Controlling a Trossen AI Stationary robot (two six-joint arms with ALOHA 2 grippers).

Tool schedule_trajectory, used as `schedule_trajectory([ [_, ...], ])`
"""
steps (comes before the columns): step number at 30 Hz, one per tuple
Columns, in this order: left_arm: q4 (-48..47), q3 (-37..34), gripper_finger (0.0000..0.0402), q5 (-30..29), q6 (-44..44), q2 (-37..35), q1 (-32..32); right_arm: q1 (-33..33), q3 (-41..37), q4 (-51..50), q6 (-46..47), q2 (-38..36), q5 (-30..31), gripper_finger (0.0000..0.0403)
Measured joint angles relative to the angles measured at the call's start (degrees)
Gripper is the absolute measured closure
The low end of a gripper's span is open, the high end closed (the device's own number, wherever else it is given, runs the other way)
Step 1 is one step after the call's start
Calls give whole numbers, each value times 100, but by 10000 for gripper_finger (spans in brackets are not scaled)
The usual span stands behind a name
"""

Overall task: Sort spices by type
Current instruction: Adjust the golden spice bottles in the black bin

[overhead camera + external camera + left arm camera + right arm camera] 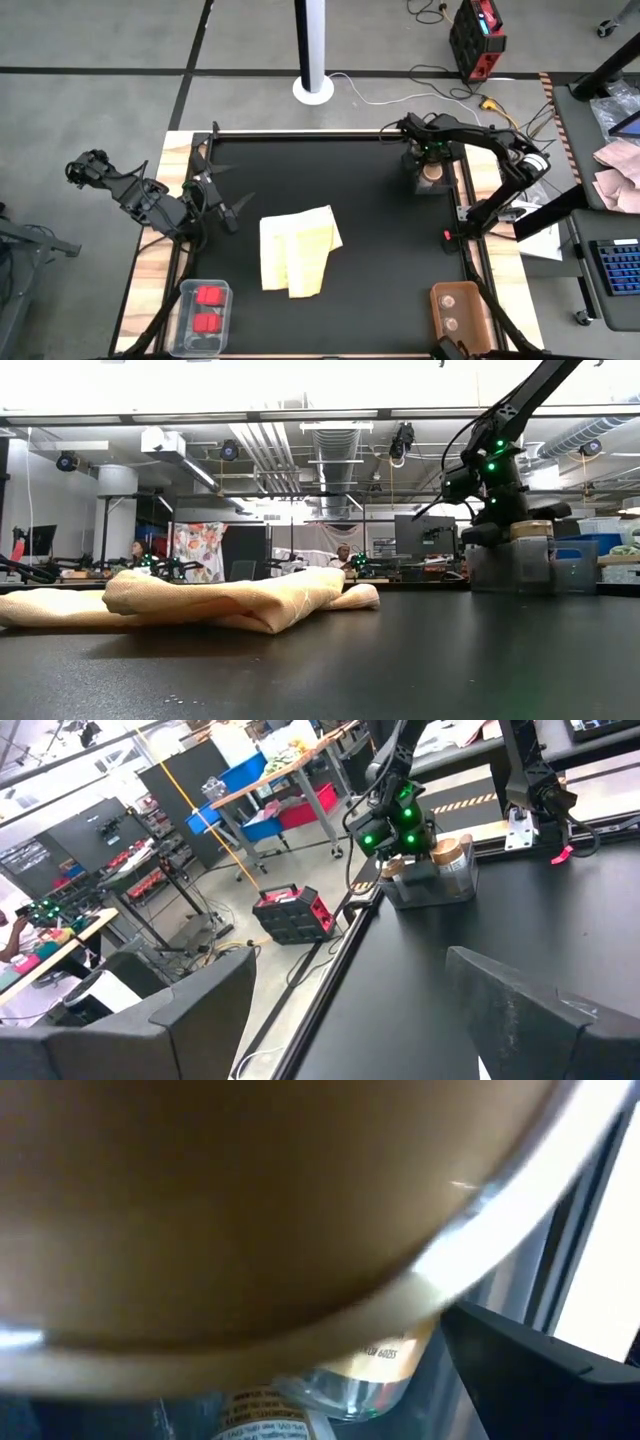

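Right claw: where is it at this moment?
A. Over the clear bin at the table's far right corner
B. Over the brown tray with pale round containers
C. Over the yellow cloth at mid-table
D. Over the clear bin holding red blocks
A: in the high view the right claw sits over the clear bin at the far right corner, a tan-topped jar beneath it.

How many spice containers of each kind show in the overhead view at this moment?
Red blocky ones, in the clear bin: 2
Pale round ones, in the brown tray: 2
Tan-topped jars, under the right pincer: 1 visible
Total: 5
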Motion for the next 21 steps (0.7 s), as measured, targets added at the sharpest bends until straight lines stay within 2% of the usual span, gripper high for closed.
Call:
schedule_trajectory([
  [11, 1, 0, 91, 1, -9, 3, 0, 7, 39, -95, -324, -160, -123, 71],
  [21, 5, 0, 91, 1, -61, 3, -2, 7, 167, -272, 448, -419, -12, 71],
])
